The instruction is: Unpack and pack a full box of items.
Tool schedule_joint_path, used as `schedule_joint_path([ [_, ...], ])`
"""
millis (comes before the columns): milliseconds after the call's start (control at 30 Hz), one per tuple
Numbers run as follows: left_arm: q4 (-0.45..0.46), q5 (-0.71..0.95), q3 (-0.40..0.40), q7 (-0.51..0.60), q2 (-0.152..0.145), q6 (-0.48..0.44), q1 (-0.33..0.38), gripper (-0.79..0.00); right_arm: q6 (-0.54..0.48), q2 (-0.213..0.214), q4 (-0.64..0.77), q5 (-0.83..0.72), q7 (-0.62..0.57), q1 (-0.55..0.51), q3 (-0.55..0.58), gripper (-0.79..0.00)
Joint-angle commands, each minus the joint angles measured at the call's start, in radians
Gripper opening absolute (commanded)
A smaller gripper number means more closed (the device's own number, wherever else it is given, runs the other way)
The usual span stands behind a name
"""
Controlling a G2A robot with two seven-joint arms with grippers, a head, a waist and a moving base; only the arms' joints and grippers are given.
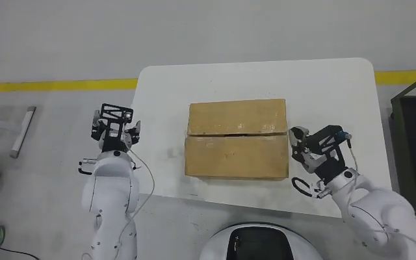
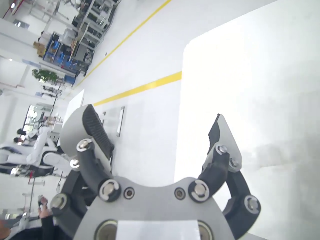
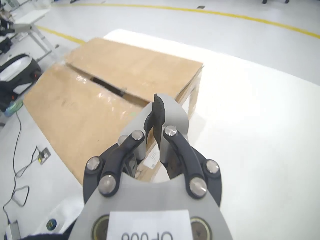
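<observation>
A brown cardboard box (image 1: pixel 236 138) sits in the middle of the white table (image 1: pixel 325 84), its two top flaps folded down with a narrow slit between them. In the right wrist view the box (image 3: pixel 100 88) lies just beyond my right gripper (image 3: pixel 155 116), which is shut with nothing held. That gripper (image 1: pixel 302 146) hovers beside the box's right end. My left gripper (image 1: pixel 116 123) is off the table's left edge, over the floor; its fingers (image 2: pixel 97 128) stand wide open and empty, the left gripper (image 2: pixel 155 131) straddling the table edge.
A yellow floor line (image 1: pixel 65 84) runs behind the table. A grey bar (image 1: pixel 21 130) lies on the floor at the far left. A dark cabinet edge (image 1: pixel 404 123) stands to the right of the table. Bare tabletop (image 1: pixel 195 81) surrounds the box.
</observation>
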State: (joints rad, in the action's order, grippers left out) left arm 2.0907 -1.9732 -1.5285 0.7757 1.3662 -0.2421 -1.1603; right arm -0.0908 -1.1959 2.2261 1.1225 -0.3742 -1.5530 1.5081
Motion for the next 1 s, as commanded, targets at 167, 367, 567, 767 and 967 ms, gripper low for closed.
schedule_joint_path([
  [167, 0.059, 0.029, 0.275, -0.033, 0.012, -0.137, 0.030, 0.000, 0.087, 0.002, 0.019, -0.039, 0.045, -0.044, 0.187, -0.785],
  [367, -0.006, -0.036, 0.432, -0.046, 0.021, -0.197, 0.066, 0.000, 0.088, 0.001, -0.005, -0.069, 0.064, -0.103, 0.269, -0.785],
  [567, -0.096, -0.120, 0.504, -0.055, 0.027, -0.197, 0.093, 0.000, 0.091, -0.002, -0.003, -0.078, 0.091, -0.152, 0.290, -0.785],
  [767, -0.156, -0.156, 0.522, -0.048, 0.035, -0.177, 0.125, 0.000, 0.097, -0.005, 0.003, -0.079, 0.102, -0.170, 0.296, -0.785],
  [967, -0.188, -0.171, 0.522, -0.057, 0.047, -0.121, 0.178, 0.000, 0.096, -0.007, 0.011, -0.080, 0.107, -0.179, 0.299, -0.785],
])
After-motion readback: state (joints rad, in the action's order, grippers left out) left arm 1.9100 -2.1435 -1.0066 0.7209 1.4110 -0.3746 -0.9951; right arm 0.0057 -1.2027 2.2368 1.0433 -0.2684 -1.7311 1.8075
